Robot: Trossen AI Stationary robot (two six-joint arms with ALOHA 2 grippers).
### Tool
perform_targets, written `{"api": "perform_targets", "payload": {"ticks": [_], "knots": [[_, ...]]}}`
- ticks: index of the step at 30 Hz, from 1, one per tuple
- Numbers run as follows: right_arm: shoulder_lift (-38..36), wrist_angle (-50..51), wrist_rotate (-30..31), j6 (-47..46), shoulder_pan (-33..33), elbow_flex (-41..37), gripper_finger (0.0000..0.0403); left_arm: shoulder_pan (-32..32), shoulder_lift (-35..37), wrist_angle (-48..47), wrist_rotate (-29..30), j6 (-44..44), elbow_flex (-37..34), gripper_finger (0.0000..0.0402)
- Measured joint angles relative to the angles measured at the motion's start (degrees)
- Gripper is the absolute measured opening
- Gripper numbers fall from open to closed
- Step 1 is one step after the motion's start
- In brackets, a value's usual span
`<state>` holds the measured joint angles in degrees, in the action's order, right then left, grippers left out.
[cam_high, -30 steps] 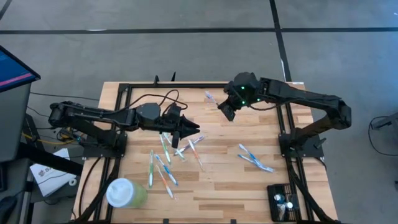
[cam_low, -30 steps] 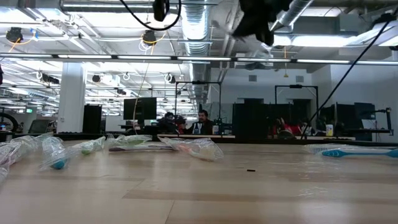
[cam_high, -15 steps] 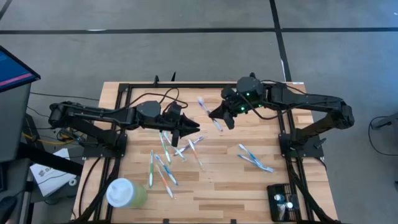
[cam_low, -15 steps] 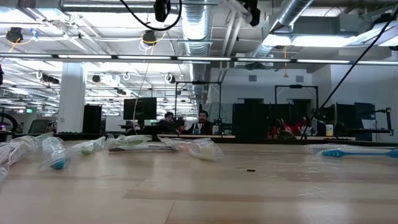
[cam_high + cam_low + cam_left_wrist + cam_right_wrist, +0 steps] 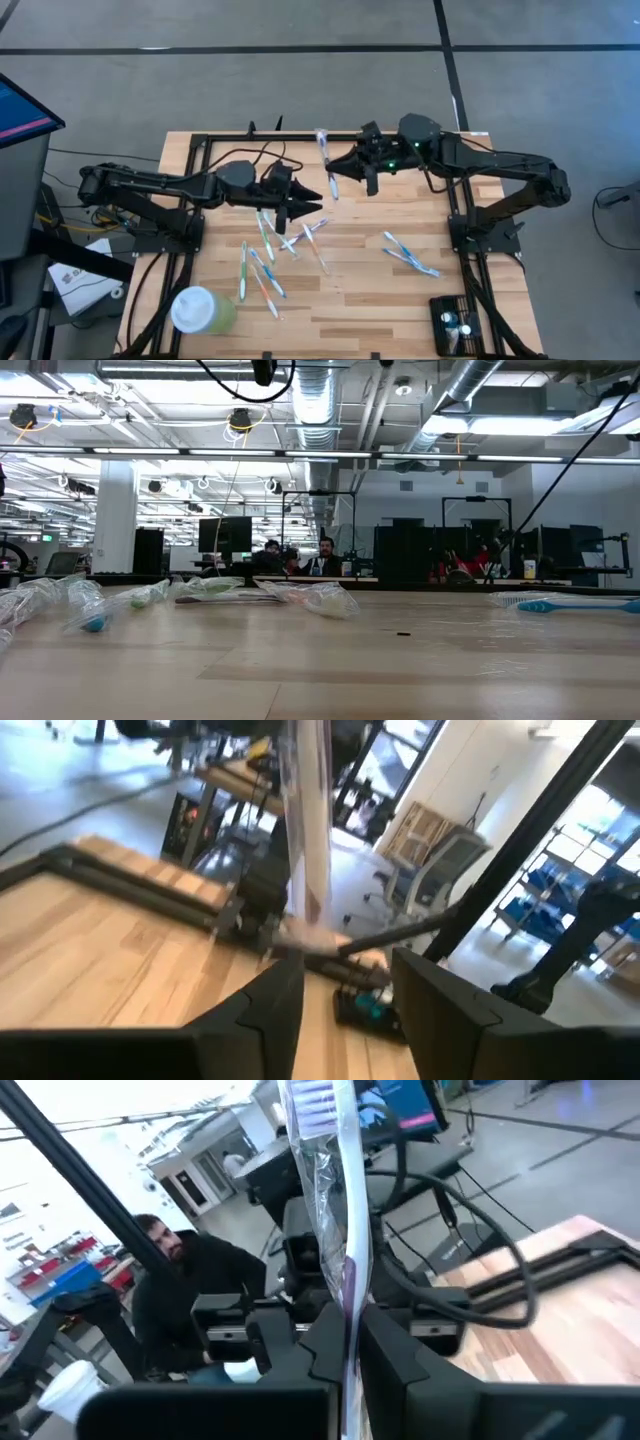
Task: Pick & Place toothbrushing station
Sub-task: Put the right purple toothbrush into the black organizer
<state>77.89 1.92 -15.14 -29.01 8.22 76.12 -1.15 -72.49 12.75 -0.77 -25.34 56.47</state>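
From above, a pale butcher-block table (image 5: 350,290) with a black frame stands on grey floor crossed by dark lines. The right gripper (image 5: 333,181) hangs over the far middle of the table, clamped on a wrapped toothbrush (image 5: 323,150) that points toward the far edge. The left gripper (image 5: 312,201) sits left of centre, its fingers parted with nothing between them, above a scatter of wrapped toothbrushes (image 5: 262,258). 2 more wrapped brushes (image 5: 410,255) lie well apart on the right. The toothbrushing station (image 5: 458,323), a black slotted holder, stands at the near right corner. A pale green cup (image 5: 202,310) with a white lid stands at the near left corner. A monitor (image 5: 22,110) shows at the far left.

At table height, the wooden top (image 5: 330,660) runs back to a large open workroom with ceiling ducts (image 5: 325,400), strip lights and rows of desks with screens. People (image 5: 300,558) sit at a desk far behind. Plastic-wrapped brushes (image 5: 90,605) lie on the left, and one blue brush (image 5: 580,603) on the right.

The left wrist view looks past its 2 spread fingers (image 5: 265,1010) at the held brush (image 5: 305,820), the table frame and office chairs (image 5: 440,880) beyond.

The right wrist view shows its fingers (image 5: 325,1340) pinching the wrapped brush (image 5: 335,1190), with the left arm (image 5: 300,1250), a seated person (image 5: 190,1300) and bright windows behind.
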Motion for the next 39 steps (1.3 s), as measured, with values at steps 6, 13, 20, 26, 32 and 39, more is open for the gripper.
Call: {"api": "perform_targets", "payload": {"ticks": [6,13,20,26,32,39], "knots": [[0.1,-2.0,0.5,0.0,-0.4,0.0,0.0010,1.5,0.0,2.2,2.3,-0.2,0.0,0.0188],[0.2,-2.6,3.4,0.9,-1.4,0.0,0.0010,3.9,0.0,7.5,-0.6,-0.4,0.0,0.0215],[0.2,-3.3,8.0,1.9,-1.4,0.0,0.0010,5.9,-0.7,8.5,-3.0,-0.4,0.0,0.0220],[0.2,-3.8,10.4,2.0,-1.5,0.0,0.0011,6.8,-3.5,12.2,-3.7,-0.6,0.0,0.0217],[0.2,-3.7,10.8,2.0,-1.5,0.0,0.0011,7.6,-5.4,14.2,-5.2,-2.4,0.0,0.0219],[0.2,-3.1,13.4,2.0,-1.9,0.0,0.0011,8.3,-5.3,17.2,-5.2,-2.1,0.0,0.0206]]}}
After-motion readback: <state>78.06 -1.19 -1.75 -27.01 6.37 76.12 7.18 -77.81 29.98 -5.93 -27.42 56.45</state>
